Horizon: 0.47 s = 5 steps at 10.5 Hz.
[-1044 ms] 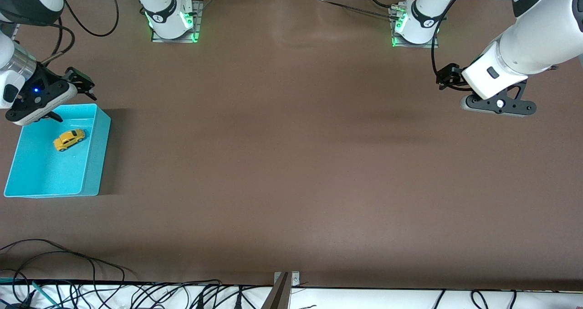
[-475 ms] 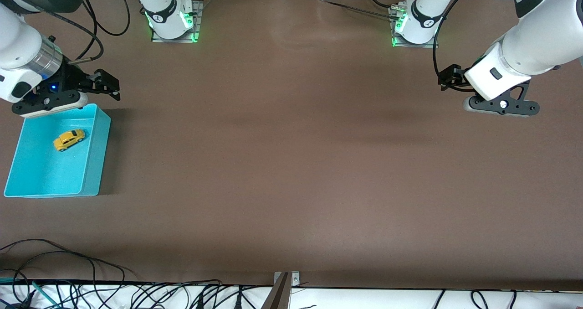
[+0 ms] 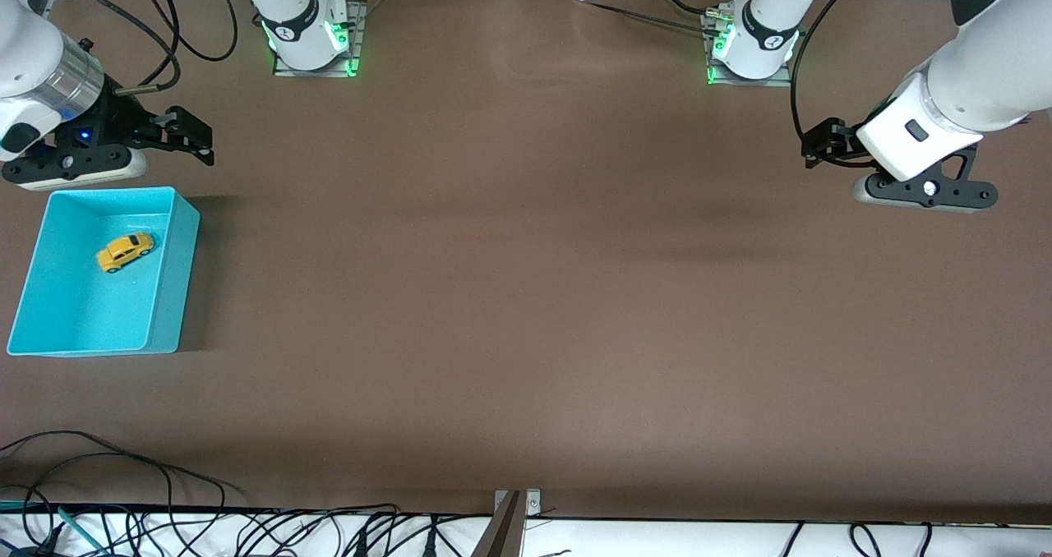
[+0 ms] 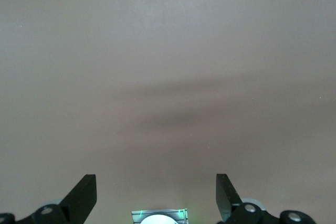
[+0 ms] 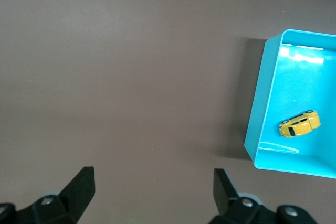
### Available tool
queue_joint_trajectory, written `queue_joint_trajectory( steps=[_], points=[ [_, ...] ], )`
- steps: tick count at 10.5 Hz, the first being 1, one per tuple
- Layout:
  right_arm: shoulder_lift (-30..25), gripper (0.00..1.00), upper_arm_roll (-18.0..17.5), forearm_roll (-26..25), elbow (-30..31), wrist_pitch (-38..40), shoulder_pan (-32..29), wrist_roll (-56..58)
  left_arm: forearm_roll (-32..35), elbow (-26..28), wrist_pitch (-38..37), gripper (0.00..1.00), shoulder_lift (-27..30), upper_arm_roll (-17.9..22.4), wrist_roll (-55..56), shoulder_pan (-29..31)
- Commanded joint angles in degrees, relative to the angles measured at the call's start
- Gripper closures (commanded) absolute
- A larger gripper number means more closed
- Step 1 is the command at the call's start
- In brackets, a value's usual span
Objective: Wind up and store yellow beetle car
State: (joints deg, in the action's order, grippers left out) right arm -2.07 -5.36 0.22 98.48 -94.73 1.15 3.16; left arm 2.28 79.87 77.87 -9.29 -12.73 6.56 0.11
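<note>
You see the rounded yellow beetle car (image 3: pixel 125 252) in the smooth turquoise bin (image 3: pixel 174 282), its wheels indistinct. Left hand (image 4: pixel 156 195) and right hand (image 5: pixel 153 188) hang wide, empty, over the matte brown surface (image 3: pixel 526 294).

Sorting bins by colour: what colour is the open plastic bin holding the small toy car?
Turquoise bin, clearest in the front view.

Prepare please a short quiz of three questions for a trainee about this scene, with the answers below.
1. Where does the yellow beetle car lie?
2. True or false: the right gripper holds the car.
3. What is under the left gripper: (a) the turquoise bin, (b) bare table?

Key
1. In the turquoise bin, at the right arm's end of the table.
2. False: it is open and empty, over the table beside the bin.
3. (b); it is open too.
</note>
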Motion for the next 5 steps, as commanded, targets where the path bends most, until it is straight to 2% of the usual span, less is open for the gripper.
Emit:
queue_joint_trajectory(
  steps=[1,5],
  points=[
    [0.31,0.0,0.35,1.18,-1.1,1.73,0.26,-1.75,1.24,-2.79,-0.44,0.0,-1.87,-0.1,0.73,0.06],
    [0.23,0.0,0.17,1.1,-1.27,1.38,0.26,-1.58,1.24,-2.79,-0.87,0.0,-1.61,-0.1,0.73,0.24]
  ],
)
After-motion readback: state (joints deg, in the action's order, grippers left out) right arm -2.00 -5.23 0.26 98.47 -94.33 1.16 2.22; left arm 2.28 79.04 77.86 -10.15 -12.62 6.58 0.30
